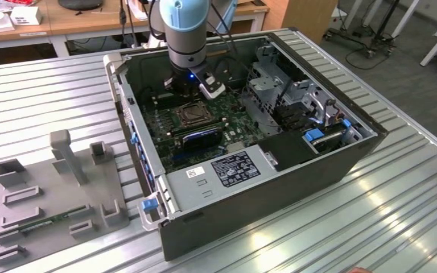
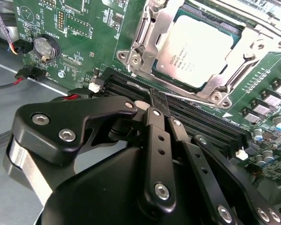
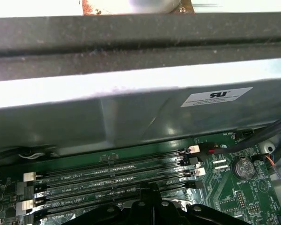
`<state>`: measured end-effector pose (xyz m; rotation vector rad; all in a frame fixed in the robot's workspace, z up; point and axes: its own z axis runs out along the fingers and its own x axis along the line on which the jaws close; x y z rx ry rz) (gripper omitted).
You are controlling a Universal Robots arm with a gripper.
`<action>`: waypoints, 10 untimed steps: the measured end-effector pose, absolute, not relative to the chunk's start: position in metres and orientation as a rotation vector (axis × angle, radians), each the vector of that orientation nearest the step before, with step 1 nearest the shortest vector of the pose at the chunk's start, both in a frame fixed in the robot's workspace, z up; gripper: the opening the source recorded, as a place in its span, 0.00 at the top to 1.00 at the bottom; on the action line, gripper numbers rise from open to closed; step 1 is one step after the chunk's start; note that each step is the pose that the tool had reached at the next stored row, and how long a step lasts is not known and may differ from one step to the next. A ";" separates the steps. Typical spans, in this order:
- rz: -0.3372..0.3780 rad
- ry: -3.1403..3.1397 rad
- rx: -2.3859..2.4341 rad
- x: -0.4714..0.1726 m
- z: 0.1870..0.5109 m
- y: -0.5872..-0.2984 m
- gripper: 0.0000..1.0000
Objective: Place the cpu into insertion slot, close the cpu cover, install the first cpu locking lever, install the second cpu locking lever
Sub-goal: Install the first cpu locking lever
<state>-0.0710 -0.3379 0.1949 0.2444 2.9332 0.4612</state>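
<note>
Starting at the exterior view's left: the gray parts tray [image 1: 52,193] sits on the table [image 1: 370,227], right beside the case [image 1: 264,193], but there's nothing for me there.

Inside the case, my gripper [image 2: 155,101] is low over the board [image 2: 84,28]. Its fingers are pressed together, with nothing pinched between them as far as I can see. The tips hang right over the memory slots [image 2: 201,119], just beside the socket [image 1: 190,114].

The cpu [image 2: 196,47] is seated in the socket, and the cover [image 2: 152,33] looks folded down around it, with the chip's top showing through the window. So I'd say I'm on the lever part.

What looks like a thin lever wire [image 2: 178,95] runs along the socket edge nearest my tips. I can't tell if it's hooked yet. My guess is this calls for a steady push with the closed tips, down and under the catch, without slipping onto the slots.

Further right is the drive cage [image 1: 279,91], well clear of me.
</note>
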 end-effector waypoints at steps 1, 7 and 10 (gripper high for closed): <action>0.461 2.932 0.244 -0.071 0.195 -0.338 0.89; 0.461 2.927 0.240 -0.071 0.194 -0.337 0.89; 0.461 2.924 0.239 -0.071 0.194 -0.337 0.89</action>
